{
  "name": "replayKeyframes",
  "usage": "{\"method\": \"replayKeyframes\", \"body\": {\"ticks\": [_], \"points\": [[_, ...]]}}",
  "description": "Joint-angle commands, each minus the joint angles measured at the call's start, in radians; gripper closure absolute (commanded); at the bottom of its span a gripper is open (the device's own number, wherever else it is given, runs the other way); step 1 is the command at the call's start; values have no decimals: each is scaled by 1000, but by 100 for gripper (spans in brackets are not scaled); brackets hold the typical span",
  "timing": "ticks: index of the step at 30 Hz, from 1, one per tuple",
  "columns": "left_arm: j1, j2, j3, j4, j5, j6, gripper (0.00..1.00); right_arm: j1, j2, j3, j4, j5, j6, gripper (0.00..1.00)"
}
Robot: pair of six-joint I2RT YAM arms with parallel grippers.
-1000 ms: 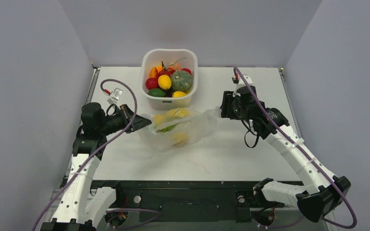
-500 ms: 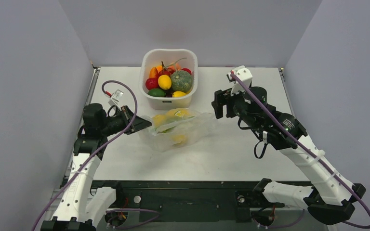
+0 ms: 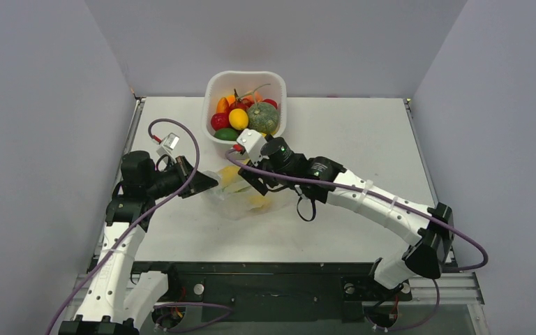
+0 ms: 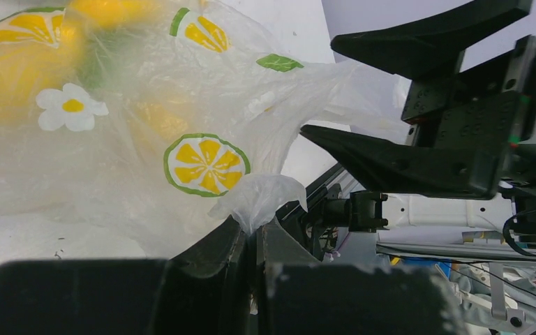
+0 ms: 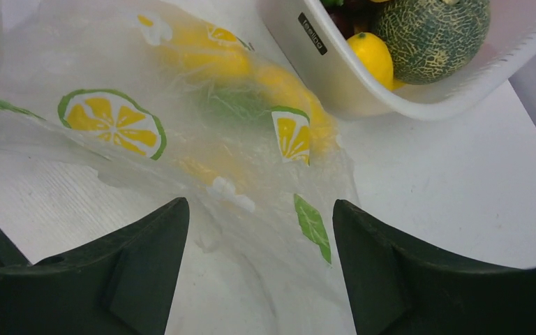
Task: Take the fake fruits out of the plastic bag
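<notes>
The plastic bag (image 3: pixel 234 204) lies in front of the white tub, transparent, with lemon-slice prints. Yellow fake fruits (image 3: pixel 231 174) and something green show blurred through it. My left gripper (image 3: pixel 206 183) is shut on a pinch of the bag's left edge (image 4: pixel 258 195), jaws together (image 4: pixel 255 227). My right gripper (image 3: pixel 255 183) is open and hovers well above the bag's middle. In the right wrist view its fingers (image 5: pixel 259 209) straddle the bag (image 5: pixel 181 139) with the yellow fruits (image 5: pixel 202 59) and a green one (image 5: pixel 234 105) just ahead. The right gripper's open fingers (image 4: pixel 405 167) show in the left wrist view.
The white tub (image 3: pixel 213 87) stands right behind the bag, holding a ribbed squash (image 3: pixel 263 117), a lemon (image 3: pixel 238 118) and red, orange and green fruits. Its wall (image 5: pixel 335 77) is close to my right gripper. Grey walls enclose the table on three sides.
My right arm has let go of the bag's right end and swung left, now open over the bag's middle. The left gripper still holds the bag's left edge.
</notes>
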Motion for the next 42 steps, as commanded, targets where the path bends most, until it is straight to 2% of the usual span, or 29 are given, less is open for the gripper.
{"method": "replayKeyframes", "body": {"ticks": [1,5,12,14,16,17,18,19,20,21,22,24,28,31,35,38,42], "points": [[3,-22,37,-16,-23,32,100,3,7,1,21,-3,-94,29],[3,-22,33,-16,-27,29,100,24,63,6,13,68,-120,30],[3,-23,53,-32,-38,34,100,34,104,7,44,50,-135,33],[3,-25,59,-38,-40,33,98,34,127,16,60,46,-135,37],[3,-28,68,-43,-41,34,89,32,156,41,66,55,-126,49],[3,-29,75,-54,-47,35,86,33,166,50,64,67,-118,64],[3,-32,81,-63,-52,42,80,34,178,67,60,78,-95,73],[4,-33,96,-89,-66,48,77,34,181,73,59,85,-83,90],[5,-35,107,-105,-75,65,68,32,178,80,58,104,-45,96],[5,-37,131,-140,-97,87,64,29,174,79,57,107,6,100],[6,-42,144,-157,-108,96,55,18,156,76,57,97,32,100],[7,-59,188,-202,-145,124,43,-8,122,64,57,84,139,100],[9,-101,225,-248,-210,144,31,-136,57,29,64,-68,408,100],[9,-155,215,-252,-262,113,27,-247,8,-44,103,-224,623,100],[10,-219,147,-210,-250,10,24,-291,-59,-145,238,-288,803,100],[10,-261,28,-90,-155,-95,24,-290,-86,-170,315,-309,881,100],[7,-317,-131,60,-69,-262,24,-277,-74,-121,332,-305,882,100]]}}
